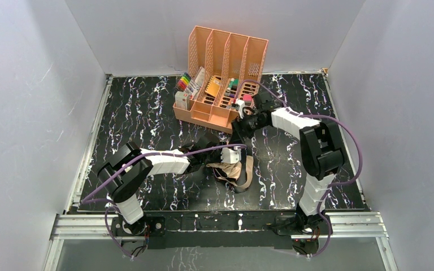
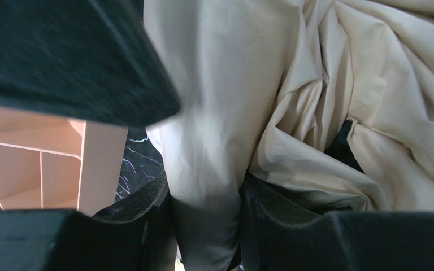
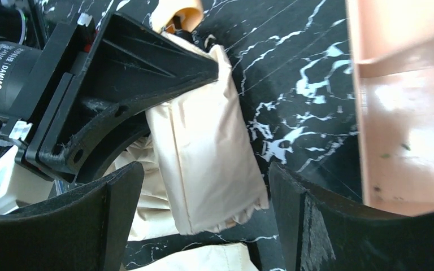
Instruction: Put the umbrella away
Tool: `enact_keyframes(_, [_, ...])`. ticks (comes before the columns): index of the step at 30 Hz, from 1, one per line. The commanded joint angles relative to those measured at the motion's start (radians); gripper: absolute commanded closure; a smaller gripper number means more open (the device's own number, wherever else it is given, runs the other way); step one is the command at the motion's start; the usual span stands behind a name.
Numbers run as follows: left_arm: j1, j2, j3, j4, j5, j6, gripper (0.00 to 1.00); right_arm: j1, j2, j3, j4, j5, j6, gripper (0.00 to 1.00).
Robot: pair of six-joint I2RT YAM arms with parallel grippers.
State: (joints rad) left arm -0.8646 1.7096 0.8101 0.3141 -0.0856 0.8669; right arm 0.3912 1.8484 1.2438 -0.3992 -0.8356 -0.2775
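Note:
The umbrella (image 1: 238, 172) lies collapsed in the middle of the table, a heap of tan fabric with black showing at its edges. My left gripper (image 1: 213, 162) reaches in from the left and is shut on a fold of the tan canopy (image 2: 203, 169), pinched between its black fingers (image 2: 147, 226). My right gripper (image 1: 239, 134) hangs just behind the umbrella with its jaws wide apart. In the right wrist view a flat tan flap (image 3: 203, 158) pokes up between the right gripper's (image 3: 206, 186) fingers (image 3: 311, 226) without touching them.
A peach file organizer (image 1: 220, 68) with pens and small items stands at the back centre, close behind my right gripper. Its wall shows in the right wrist view (image 3: 407, 113) and the left wrist view (image 2: 45, 164). White walls enclose the black marbled table (image 1: 147, 113).

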Motion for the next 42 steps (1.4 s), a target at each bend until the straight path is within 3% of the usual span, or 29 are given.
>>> enact_keyframes(1, [-0.002,0.010,-0.020,-0.069,0.020,0.009,1.00,0.032,0.034,0.067,-0.109,-0.020,-0.095,0.12])
enact_keyframes(5, [-0.003,0.000,-0.020,-0.073,0.022,0.006,1.00,0.040,0.069,0.083,-0.154,0.048,-0.123,0.17])
enact_keyframes(8, [-0.002,-0.007,-0.021,-0.074,0.022,-0.003,1.00,0.045,0.089,0.088,-0.168,0.081,-0.126,0.26])
enact_keyframes(14, [-0.001,-0.039,-0.022,-0.036,0.000,-0.066,0.99,0.066,0.112,0.100,-0.178,0.202,-0.132,0.61])
enact_keyframes(17, [-0.001,-0.074,-0.028,-0.002,-0.011,-0.103,0.88,0.076,0.111,0.094,-0.171,0.250,-0.137,0.77])
enact_keyframes(21, [0.001,-0.144,-0.050,0.055,-0.025,-0.151,0.59,0.092,0.102,0.072,-0.148,0.320,-0.152,0.90])
enact_keyframes(23, [0.002,-0.189,-0.064,0.078,-0.026,-0.177,0.47,0.105,0.094,0.058,-0.136,0.356,-0.164,0.92])
enact_keyframes(26, [0.007,-0.258,-0.086,0.085,-0.025,-0.215,0.40,0.117,0.064,0.022,-0.098,0.365,-0.171,0.92])
enact_keyframes(37, [0.028,-0.567,-0.162,-0.090,0.004,-0.398,0.32,0.167,-0.107,-0.148,0.096,0.354,-0.165,0.91])
enact_keyframes(40, [0.096,-0.628,-0.150,-0.111,0.034,-0.475,0.28,0.218,-0.171,-0.212,0.168,0.388,-0.179,0.92])
enact_keyframes(42, [0.196,-0.647,-0.125,-0.134,0.151,-0.555,0.27,0.251,-0.231,-0.273,0.240,0.413,-0.177,0.93])
